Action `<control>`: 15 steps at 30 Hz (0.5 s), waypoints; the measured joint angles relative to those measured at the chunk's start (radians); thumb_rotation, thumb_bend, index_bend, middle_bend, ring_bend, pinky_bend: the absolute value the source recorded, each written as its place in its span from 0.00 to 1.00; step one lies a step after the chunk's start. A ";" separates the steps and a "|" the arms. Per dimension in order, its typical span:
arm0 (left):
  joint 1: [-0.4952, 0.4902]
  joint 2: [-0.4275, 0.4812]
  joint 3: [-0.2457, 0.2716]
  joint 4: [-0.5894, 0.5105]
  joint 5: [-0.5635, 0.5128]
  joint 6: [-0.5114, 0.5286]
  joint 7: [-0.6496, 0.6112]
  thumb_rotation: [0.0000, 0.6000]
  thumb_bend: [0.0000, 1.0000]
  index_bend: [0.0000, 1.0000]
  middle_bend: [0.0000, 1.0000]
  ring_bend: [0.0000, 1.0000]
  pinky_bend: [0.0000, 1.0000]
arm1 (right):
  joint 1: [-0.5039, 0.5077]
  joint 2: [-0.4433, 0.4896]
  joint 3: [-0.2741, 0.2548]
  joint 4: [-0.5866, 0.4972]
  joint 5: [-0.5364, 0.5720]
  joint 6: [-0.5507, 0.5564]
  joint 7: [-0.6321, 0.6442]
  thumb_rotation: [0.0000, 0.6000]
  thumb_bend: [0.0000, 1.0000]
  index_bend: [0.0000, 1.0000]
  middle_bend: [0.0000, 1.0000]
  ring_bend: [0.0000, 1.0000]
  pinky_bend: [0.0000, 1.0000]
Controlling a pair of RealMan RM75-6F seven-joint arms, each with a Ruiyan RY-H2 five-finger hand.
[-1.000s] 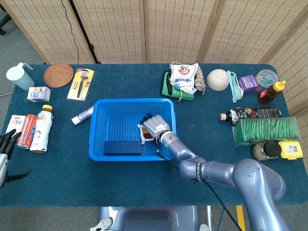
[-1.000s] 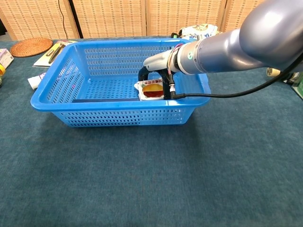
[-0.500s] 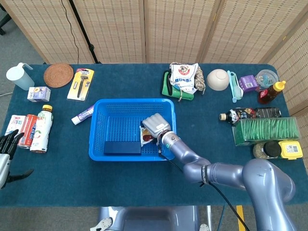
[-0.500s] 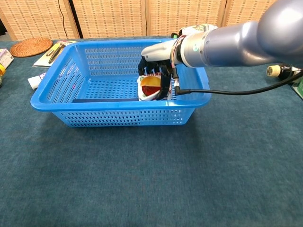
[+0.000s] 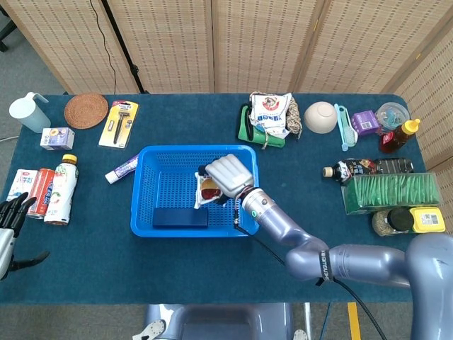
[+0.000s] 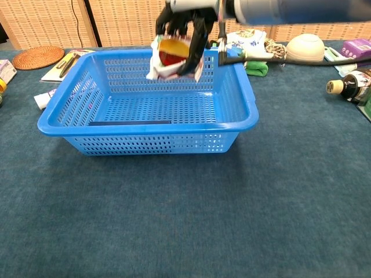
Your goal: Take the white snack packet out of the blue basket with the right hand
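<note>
- Packet: white crinkled snack packet (image 6: 172, 58), on the basket floor a second ago, now hangs above the blue perforated plastic basket (image 6: 69, 119).
- Right hand (image 5: 228, 174) grips it; carry it out past the rim.

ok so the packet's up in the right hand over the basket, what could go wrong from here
1. The right hand holds the white snack packet by its upper part, with the rest hanging loose. It could slip and drop back into the blue basket.
2. The packet hangs above the basket. A low sideways move might catch its bottom edge on the rim.
3. A dark flat box lies in the basket; a dropped packet may land on it.
</note>
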 measured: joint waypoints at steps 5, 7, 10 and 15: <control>-0.001 0.005 0.003 0.002 0.006 -0.002 -0.015 1.00 0.06 0.00 0.00 0.00 0.00 | -0.031 0.114 0.025 -0.073 -0.005 0.061 -0.005 1.00 0.47 0.51 0.49 0.40 0.59; -0.001 0.007 0.004 0.003 0.007 -0.002 -0.019 1.00 0.06 0.00 0.00 0.00 0.00 | -0.047 0.163 0.029 -0.097 -0.002 0.080 -0.012 1.00 0.47 0.51 0.49 0.40 0.59; 0.000 0.009 0.005 0.003 0.009 -0.001 -0.024 1.00 0.06 0.00 0.00 0.00 0.00 | -0.077 0.220 0.025 -0.116 0.006 0.097 -0.018 1.00 0.47 0.51 0.49 0.39 0.59; 0.000 0.013 0.009 0.003 0.017 0.000 -0.032 1.00 0.06 0.00 0.00 0.00 0.00 | -0.131 0.266 -0.015 -0.100 0.016 0.095 -0.013 1.00 0.47 0.50 0.48 0.38 0.59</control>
